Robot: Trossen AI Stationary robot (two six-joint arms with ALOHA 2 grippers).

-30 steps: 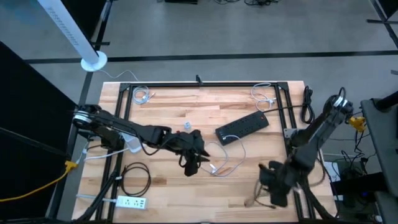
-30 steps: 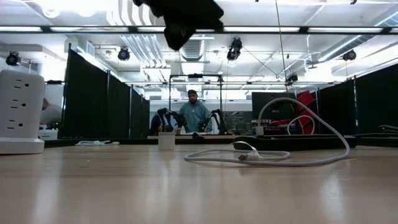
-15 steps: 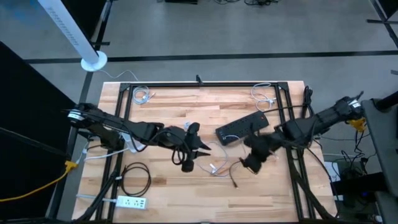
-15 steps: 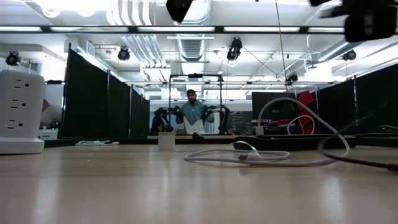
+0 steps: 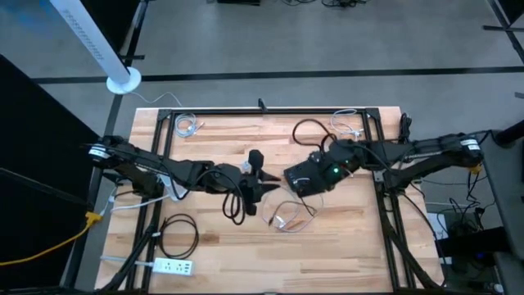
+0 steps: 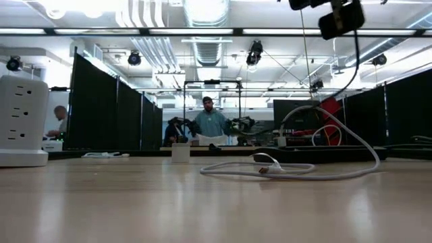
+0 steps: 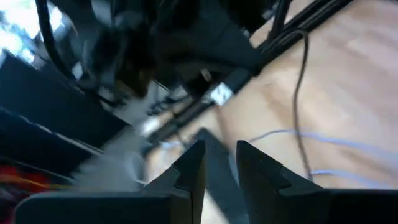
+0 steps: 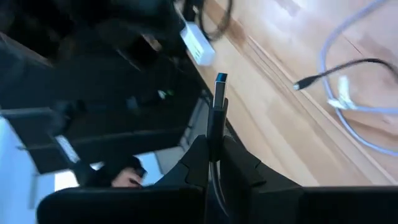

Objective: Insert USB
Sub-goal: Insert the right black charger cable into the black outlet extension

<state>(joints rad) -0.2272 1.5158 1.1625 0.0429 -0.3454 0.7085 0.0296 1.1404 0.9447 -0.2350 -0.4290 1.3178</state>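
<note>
**Right arm brings the plug over the power strip**

Swinging in from the table's near right corner, the right gripper (image 5: pixel 313 174) now hangs over the black power strip (image 5: pixel 296 176), pinching the USB plug (image 8: pixel 219 93) tight. The left gripper (image 5: pixel 264 182) waits just beside it, fingers (image 7: pixel 191 171) a little apart, holding nothing.

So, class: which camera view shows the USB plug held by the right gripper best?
The right wrist view: the USB plug stands clearly between the right gripper fingers, metal tip showing. The high view hides the plug beneath that arm; the low view shows only dark cable hanging; the left wrist view is blurred.
</note>
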